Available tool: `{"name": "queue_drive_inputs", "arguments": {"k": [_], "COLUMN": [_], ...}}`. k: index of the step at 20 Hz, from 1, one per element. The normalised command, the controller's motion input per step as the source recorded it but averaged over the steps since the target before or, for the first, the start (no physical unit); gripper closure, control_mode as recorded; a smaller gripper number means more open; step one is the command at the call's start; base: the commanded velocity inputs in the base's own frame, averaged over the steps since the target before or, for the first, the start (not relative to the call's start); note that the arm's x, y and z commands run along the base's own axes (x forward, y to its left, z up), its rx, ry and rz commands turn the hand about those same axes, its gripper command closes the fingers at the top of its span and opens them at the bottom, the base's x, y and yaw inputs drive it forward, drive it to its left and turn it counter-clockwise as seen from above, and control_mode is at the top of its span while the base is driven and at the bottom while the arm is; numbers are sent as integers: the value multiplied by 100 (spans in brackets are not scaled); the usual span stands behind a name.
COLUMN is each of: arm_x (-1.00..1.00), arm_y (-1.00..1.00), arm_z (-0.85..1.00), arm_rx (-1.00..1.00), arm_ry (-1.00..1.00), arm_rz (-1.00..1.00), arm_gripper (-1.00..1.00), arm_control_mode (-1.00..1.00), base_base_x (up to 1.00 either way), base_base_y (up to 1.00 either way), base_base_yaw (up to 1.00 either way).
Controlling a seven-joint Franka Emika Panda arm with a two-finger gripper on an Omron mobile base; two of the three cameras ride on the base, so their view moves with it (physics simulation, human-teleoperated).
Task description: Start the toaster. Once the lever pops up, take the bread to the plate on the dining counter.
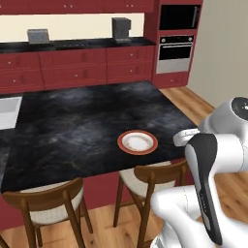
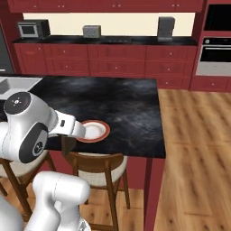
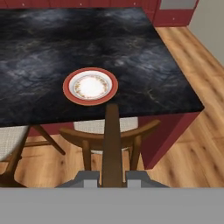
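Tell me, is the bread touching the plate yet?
Apart. In the hand view the bread stands edge-on between the gripper fingertips, out over a stool short of the dining counter, while the plate lies bare on the stone top.

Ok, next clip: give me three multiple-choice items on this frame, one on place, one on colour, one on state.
1. The plate stands: A) on the dining counter, near its front edge; B) on the far worktop; C) on a chair seat.
2. Its rim is: A) blue; B) reddish-orange; C) green.
3. The bread is: A) on the plate; B) in the toaster; C) between the fingers.
Answers: 1 A, the black top surrounds it just beyond the stools; 2 B, an orange-red ring circles the white centre; 3 C, the brown slice rises between the fingers in the hand view, and the plate is bare.
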Motion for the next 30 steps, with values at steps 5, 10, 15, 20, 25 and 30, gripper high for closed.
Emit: {"name": "queue_drive_inputs", "arguments": {"k": [5,10,15,20,25,30], "arm_x": [0,0,0,4,65,92], "arm_y": [0,0,0,0,0,0], "arm_z": [0,0,0,-1,0,-4], "arm_rx": [0,0,0,0,3,5], "arm_ry": [0,0,0,0,0,0], "arm_rz": [0,0,0,0,4,11], "arm_gripper": [100,100,100,100,100,100], "arm_control_mode": [100,100,100,-100,-100,-100], "base_base_x": [83,57,5,0,0,0], "base_base_y": [0,0,0,0,0,0], "base_base_yaw": [7,1,0,0,0,0]}}
